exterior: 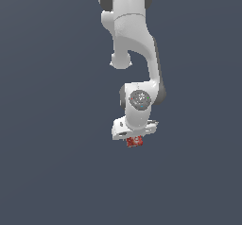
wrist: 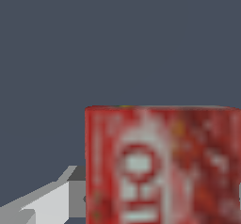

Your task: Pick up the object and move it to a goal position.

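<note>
The object is a small red box with whitish print, sitting directly under the white hand of my gripper in the exterior view. It is much narrower than the hand. In the wrist view the object looms large and close, and one grey finger presses against its side. The other finger is hidden beyond the box. The gripper is shut on the object. I cannot tell from the plain surface whether the box rests on it or hangs above it.
The white arm reaches down from the top of the exterior view. Around it is only a uniform dark blue-grey surface, with no other objects, edges or markers in view.
</note>
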You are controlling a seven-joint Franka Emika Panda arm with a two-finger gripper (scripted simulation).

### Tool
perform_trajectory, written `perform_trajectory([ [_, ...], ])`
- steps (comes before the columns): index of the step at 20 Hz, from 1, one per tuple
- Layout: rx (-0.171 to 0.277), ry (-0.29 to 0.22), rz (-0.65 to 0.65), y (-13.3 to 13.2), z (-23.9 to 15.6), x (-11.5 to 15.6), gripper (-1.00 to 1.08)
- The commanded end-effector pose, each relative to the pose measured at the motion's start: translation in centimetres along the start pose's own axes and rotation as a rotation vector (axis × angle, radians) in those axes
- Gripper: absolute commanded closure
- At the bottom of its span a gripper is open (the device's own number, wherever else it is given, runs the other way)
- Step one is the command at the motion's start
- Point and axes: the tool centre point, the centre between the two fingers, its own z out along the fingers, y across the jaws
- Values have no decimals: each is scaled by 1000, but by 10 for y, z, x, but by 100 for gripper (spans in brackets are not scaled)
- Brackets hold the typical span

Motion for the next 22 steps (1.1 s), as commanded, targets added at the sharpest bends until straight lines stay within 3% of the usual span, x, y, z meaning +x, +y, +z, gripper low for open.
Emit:
perform_trajectory([
  [1,0,1,-1,-10,-11,-2,108],
  [13,-1,1,-1,-76,-90,-19,108],
  [22,-1,1,0,-97,-116,-23,108],
])
